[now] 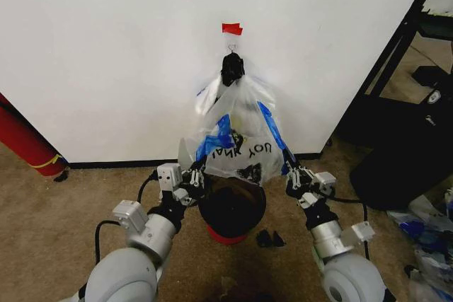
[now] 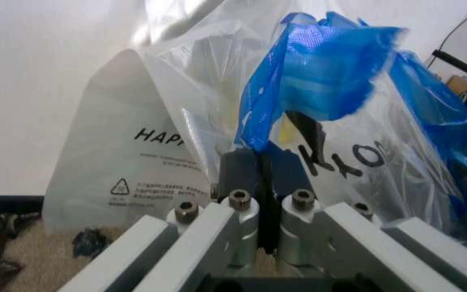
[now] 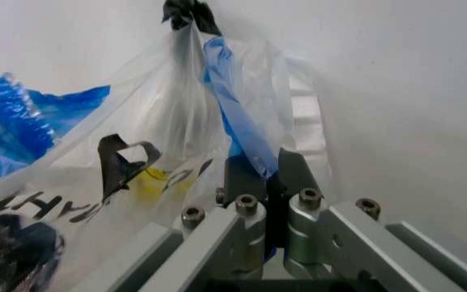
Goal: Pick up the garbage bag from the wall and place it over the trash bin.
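The garbage bag [image 1: 237, 122] hangs from the hook [image 1: 231, 49] on the wall [image 1: 106, 47], its top knotted there under the red tape [image 1: 231, 29], its lower edge spread just above the trash bin [image 1: 232, 210]. The left gripper [image 1: 194, 178] is clenched on the bag's lower corner on the bin's left side; the left wrist view shows its fingers [image 2: 242, 173] pinching blue film. The right gripper [image 1: 291, 175] grips the opposite corner, its fingers [image 3: 245, 173] closed on a blue strip. A white "THANK YOU" bag [image 1: 244, 157] hangs behind the film. To do this step well, I judge both arms should lift together to slacken the knot off the hook, keep the mouth stretched wide, and avoid dragging the white bag along.
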### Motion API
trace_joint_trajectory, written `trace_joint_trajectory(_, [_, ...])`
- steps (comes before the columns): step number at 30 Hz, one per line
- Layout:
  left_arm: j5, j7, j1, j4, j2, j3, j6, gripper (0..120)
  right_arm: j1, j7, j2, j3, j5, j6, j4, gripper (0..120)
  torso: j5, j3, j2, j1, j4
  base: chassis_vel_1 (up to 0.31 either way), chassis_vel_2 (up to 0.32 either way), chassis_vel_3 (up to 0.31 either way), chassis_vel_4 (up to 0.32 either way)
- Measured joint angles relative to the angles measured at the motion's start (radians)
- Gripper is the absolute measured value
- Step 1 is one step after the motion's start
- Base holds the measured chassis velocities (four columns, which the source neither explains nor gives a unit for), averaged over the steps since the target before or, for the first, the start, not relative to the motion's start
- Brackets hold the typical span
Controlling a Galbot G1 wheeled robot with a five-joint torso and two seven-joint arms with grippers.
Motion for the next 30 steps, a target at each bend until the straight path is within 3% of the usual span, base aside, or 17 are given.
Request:
trace_joint_trajectory(16, [0.135,0.049,0.168,-0.031,-0.024,-0.045,-0.036,0,-0.104,-0.053,-0.012,-0.015,-0.046,0.03,0.026,0,0.0,0.0,0.0,0.0,0.0,0.0,0.0,0.0,0.0])
trace_joint_trajectory(30, [0.133,0.055,0.182,-0.037,-0.039,-0.101,-0.044,0,-0.008,0.015,-0.035,-0.013,0.044,-0.023,0.171,0,-0.0001,0.0,0.0,0.0,0.0001,0.0,0.0,0.0,0.0])
